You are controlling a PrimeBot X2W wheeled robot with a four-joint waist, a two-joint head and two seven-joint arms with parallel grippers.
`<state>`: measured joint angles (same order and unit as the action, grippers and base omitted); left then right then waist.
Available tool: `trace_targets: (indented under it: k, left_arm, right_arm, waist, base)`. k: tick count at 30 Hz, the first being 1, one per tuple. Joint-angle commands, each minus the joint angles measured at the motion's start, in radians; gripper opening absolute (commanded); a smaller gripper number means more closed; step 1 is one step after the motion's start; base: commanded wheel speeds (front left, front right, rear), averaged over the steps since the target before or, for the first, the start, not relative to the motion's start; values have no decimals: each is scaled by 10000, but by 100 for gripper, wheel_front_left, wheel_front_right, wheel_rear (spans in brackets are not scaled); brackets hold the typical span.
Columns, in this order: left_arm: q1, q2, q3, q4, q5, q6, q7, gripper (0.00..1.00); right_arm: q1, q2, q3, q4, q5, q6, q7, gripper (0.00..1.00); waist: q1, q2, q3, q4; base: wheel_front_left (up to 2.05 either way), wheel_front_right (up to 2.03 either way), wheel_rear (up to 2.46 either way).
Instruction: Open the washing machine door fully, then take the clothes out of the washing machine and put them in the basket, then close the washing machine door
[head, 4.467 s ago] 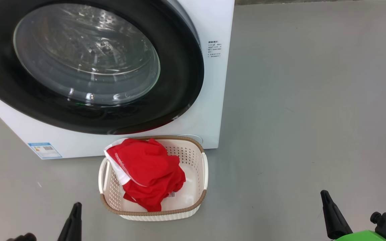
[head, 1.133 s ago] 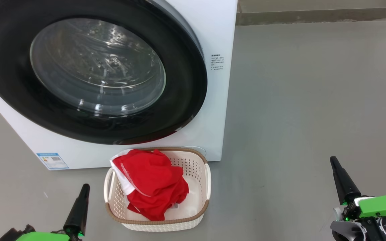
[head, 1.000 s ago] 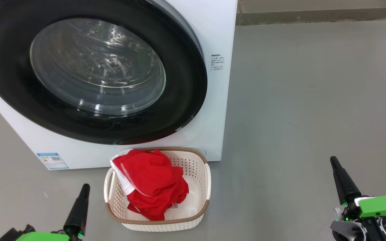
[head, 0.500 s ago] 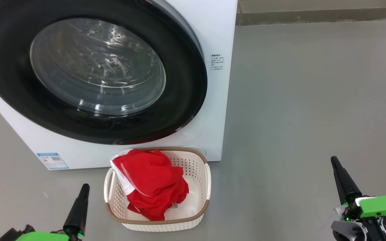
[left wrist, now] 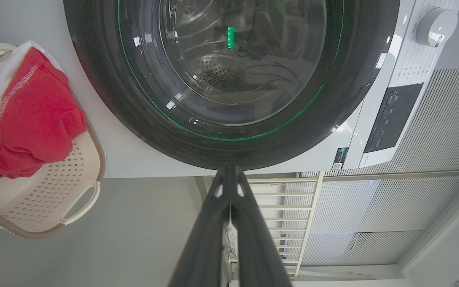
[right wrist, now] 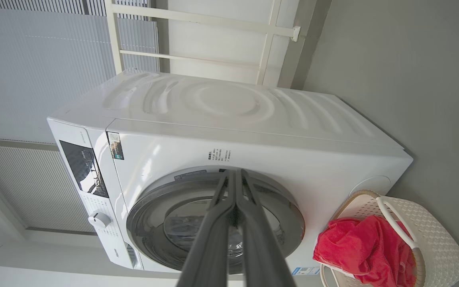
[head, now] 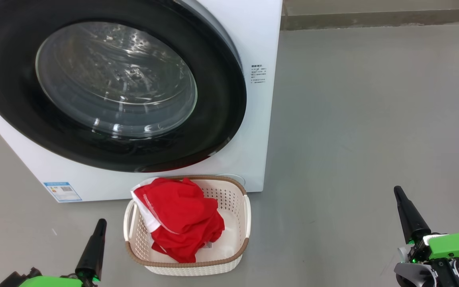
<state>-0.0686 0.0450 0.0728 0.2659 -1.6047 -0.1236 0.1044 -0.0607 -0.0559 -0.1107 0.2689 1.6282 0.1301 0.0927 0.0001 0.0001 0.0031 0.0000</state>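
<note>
The white washing machine (head: pixel 257 131) stands at the upper left with its black-rimmed round door (head: pixel 221 99) shut flat against the front; the same door (left wrist: pixel 229 151) fills the left wrist view. On the floor right in front of it sits the cream basket (head: pixel 235 207), holding the red clothes (head: pixel 181 219) with white trim, also seen as clothes (right wrist: pixel 357 247) in the basket (right wrist: pixel 436 247). My left gripper (head: pixel 101 223) is low at the left of the basket, shut and empty. Far to the right my right gripper (head: pixel 397 191) is shut and empty too.
Bare grey floor (head: pixel 353 119) stretches right of the machine to a wall base at the back. The wrist views show a control panel and knob (left wrist: pixel 436 24), white ribbed wall panels and a white rail frame (right wrist: pixel 269 36) behind the machine.
Over the last second nothing moves apart from a slight drift of my right gripper. Since several seconds ago the view has shifted and both arms show further into it.
</note>
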Motion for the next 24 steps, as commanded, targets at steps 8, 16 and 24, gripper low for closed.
trace_targets:
  k: [8,16,24]
  left_arm:
    - [-391,88,370,-207,-73,-71,55,0]
    - [-391,84,376,-207,-68,-71,60,0]
    - [-392,80,381,-207,-63,-71,65,0]
  right_arm:
    - [-455,-76,149,-251,-47,6,61,0]
    - [-457,-62,130,-250,-64,6,76,0]
    - [-458,-50,112,-249,-78,6,90,0]
  waist:
    - [0,-1,0,0]
    - [0,-1,0,0]
    - [0,-1,0,0]
  base:
    - [0,0,0]
    - [0,0,0]
    - [0,0,0]
